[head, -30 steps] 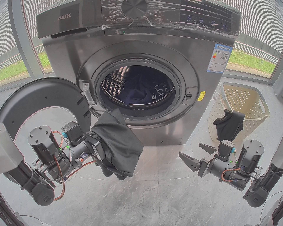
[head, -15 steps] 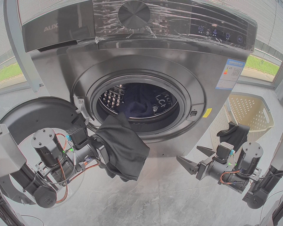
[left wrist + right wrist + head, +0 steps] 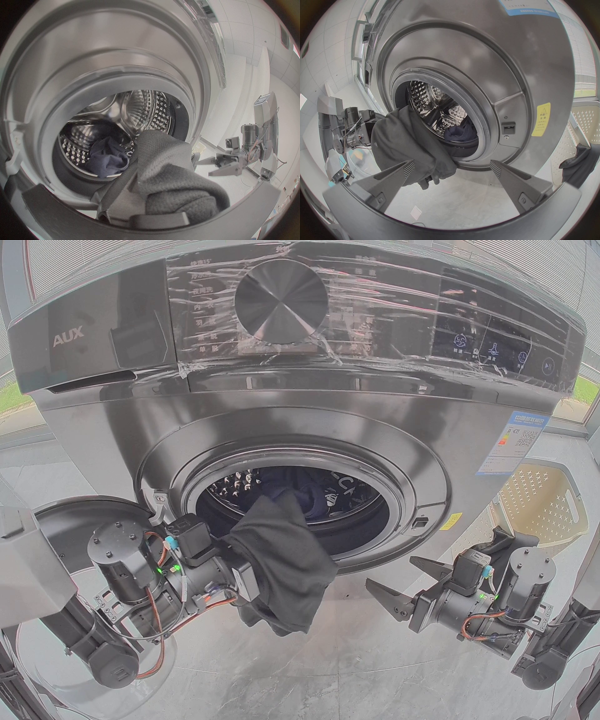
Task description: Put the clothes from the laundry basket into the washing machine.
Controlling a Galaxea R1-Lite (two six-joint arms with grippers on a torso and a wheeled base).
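The washing machine (image 3: 300, 427) stands in front with its round door (image 3: 75, 521) swung open to the left. Navy clothes (image 3: 107, 156) lie inside the drum (image 3: 437, 103). My left gripper (image 3: 247, 580) is shut on a dark grey garment (image 3: 287, 565), which drapes over it and reaches the lower left lip of the drum opening. The same garment (image 3: 168, 178) hangs in front of the opening in the left wrist view. My right gripper (image 3: 392, 574) is open and holds nothing, low at the right of the machine front. A black garment (image 3: 506, 540) hangs over the rim of the laundry basket (image 3: 562, 502).
The cream perforated basket (image 3: 581, 125) stands on the floor right of the machine, close behind my right arm. The open door takes up the space on the left behind my left arm. Grey tiled floor (image 3: 350, 671) lies free between the two arms.
The head camera has moved closer to the machine. My left gripper has carried the grey garment up to the drum opening's lower lip. The right gripper stays open.
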